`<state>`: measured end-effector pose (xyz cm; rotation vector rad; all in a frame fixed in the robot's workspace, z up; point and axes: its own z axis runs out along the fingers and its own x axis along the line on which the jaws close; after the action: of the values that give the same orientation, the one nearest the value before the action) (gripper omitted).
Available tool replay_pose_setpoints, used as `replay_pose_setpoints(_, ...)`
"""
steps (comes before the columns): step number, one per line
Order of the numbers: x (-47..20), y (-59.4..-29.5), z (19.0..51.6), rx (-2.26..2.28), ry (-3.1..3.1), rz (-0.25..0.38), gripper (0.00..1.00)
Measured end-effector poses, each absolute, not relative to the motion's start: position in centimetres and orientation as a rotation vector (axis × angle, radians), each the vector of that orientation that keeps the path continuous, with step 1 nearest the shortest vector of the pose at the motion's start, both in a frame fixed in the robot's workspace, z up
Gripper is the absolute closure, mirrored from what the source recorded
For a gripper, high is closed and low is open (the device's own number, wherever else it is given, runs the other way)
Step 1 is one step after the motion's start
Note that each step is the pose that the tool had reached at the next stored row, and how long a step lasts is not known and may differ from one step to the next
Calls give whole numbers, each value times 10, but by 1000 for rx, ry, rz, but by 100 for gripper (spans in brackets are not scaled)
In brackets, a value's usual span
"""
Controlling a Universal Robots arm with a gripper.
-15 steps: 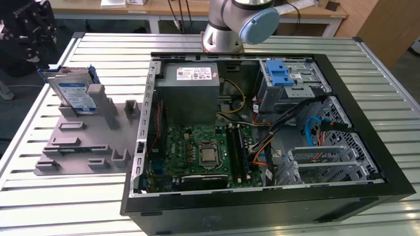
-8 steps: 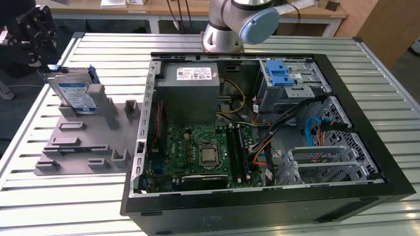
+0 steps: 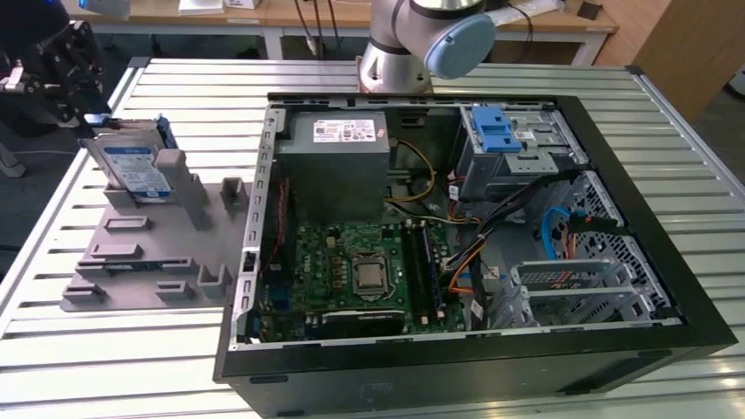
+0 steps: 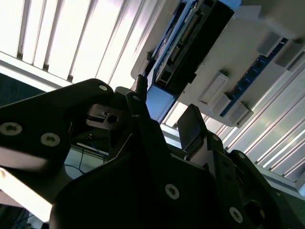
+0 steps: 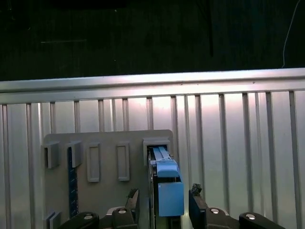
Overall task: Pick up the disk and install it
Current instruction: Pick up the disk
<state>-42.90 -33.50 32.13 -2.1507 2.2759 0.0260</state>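
At the wrist, in the first wrist view, I see the gripper [image 5: 164, 207] spread open. Its two dark fingers [image 5: 196, 206] stand one on each side of the disk [image 5: 167, 191], and a sliver of gap shows on both flanks, so it has hold of nothing. The disk stands on edge with its blue rail toward the camera, seated in a slot of the grey holder [image 5: 100, 148]. The holder lies flat on the slatted metal table [image 5: 238, 133]. In the second wrist view the fingertips reach just to the blue end of the disk, and past them I can make out its dark face and connector edge. In the exterior view the holder sits toward the exterior view's left. The disk stands upright at the holder's far end with its white-and-blue label turned to the camera, and the gripper hangs close over its top edge. Just beside the holder, on the exterior view's right, the black computer case [image 3: 466, 371] lies open on the table. Inside it I see a green motherboard [image 3: 361, 271] and a grey power supply box [image 3: 338, 170] — and in the far corner a grey drive cage [image 3: 512, 148] with a blue latch. Behind the case, at the table's far edge, stands the arm's base [image 3: 396, 61].
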Motion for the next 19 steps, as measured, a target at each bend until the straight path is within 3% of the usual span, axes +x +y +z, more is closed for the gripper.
replay_pose_setpoints(19,-430,-334,299,-2163,2265,26,47)
